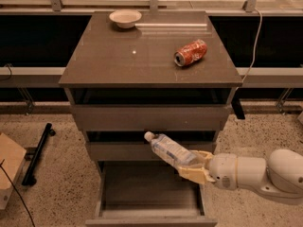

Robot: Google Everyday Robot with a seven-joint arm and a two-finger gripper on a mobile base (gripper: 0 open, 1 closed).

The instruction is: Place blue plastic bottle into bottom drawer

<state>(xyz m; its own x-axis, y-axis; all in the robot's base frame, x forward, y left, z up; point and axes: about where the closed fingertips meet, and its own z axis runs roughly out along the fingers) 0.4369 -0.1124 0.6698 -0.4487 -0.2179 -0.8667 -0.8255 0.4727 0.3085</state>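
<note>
Reaching in from the right with the white arm (255, 174), low in front of the cabinet. Pinching the base end of the blue plastic bottle (166, 149) in the gripper (195, 166), tan fingers pressing on it from both sides. Holding the bottle tilted, white cap pointing up-left, across the middle drawer front and above the pulled-out bottom drawer (147, 190). Noting on the worktop (113, 60): crushed red soda can (191, 52) lying on its side near the right edge; pale bowl (125, 18) sitting near the back edge, left of centre. Noting on the floor at left: black bar (38, 152), corner of cardboard box (8, 167).
</note>
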